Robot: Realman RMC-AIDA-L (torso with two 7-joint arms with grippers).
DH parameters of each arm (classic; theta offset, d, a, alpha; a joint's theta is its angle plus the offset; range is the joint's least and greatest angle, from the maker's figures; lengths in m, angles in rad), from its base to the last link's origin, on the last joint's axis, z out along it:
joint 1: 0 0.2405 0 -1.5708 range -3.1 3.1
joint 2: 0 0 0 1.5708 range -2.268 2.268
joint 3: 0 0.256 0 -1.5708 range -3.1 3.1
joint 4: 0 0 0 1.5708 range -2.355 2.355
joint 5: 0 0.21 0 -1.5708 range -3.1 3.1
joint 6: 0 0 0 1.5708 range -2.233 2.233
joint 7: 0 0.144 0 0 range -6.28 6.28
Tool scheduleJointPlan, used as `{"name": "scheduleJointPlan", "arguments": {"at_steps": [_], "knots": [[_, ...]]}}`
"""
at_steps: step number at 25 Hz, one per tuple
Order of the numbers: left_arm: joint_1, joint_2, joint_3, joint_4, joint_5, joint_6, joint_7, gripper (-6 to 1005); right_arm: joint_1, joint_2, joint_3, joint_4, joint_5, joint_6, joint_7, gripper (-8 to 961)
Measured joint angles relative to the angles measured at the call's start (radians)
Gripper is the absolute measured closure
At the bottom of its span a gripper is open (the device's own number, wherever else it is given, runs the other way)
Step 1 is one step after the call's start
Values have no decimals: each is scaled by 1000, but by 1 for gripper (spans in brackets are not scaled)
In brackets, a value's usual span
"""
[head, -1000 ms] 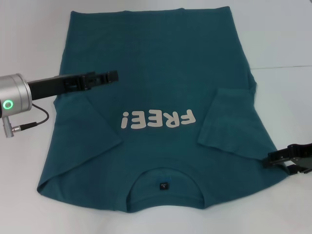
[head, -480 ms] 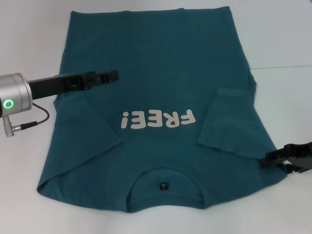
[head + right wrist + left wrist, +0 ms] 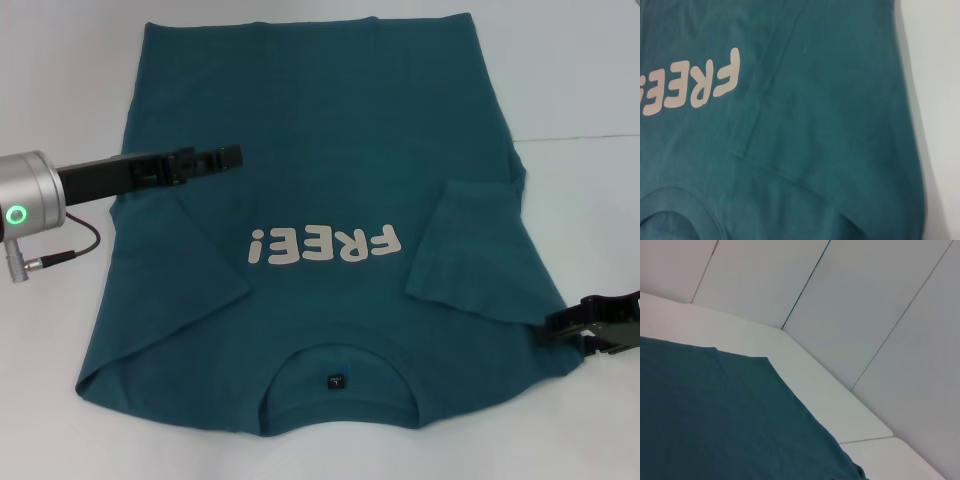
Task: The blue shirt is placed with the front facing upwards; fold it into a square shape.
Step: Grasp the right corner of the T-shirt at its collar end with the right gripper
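**Desk:** Where is the shirt?

**Operator:** From my head camera, the shirt lies flat on the white counter, front up, collar nearest the robot and hem at the far edge. The white "FREE!" lettering reads upside down to me. Both sleeves are folded in over the body: the left sleeve slants across the left chest, the right sleeve lies over the right side. A small dark neck tag shows inside the collar.

**Desk:** And the hands?

**Operator:** My left hand reaches out over the shirt's left side, above the folded sleeve, fingers pointing toward the middle. It is wide open, with no cloth in it. My right hand sits low at the shirt's right edge, near the shoulder, fingertips at the cloth's border. I cannot tell whether it is open or closed, but it touches the fabric.

**Desk:** The wrist cameras?

**Operator:** The left wrist view shows plain teal cloth, the counter's far corner and the wall panels. The right wrist view shows the lettering, the right sleeve's edge and part of the collar.
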Motion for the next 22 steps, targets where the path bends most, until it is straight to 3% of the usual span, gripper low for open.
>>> {"name": "scheduleJointPlan", "arguments": {"at_steps": [6,17,22], "knots": [[2,0,0,0,0,0,0,114,0,0,2,0,-3,6,14,379],[4,-2,0,-2,-2,0,0,113,0,0,-3,0,-4,11,23,590],[5,-2,0,-2,-4,0,0,113,0,0,-3,0,-5,11,24,587]]}}
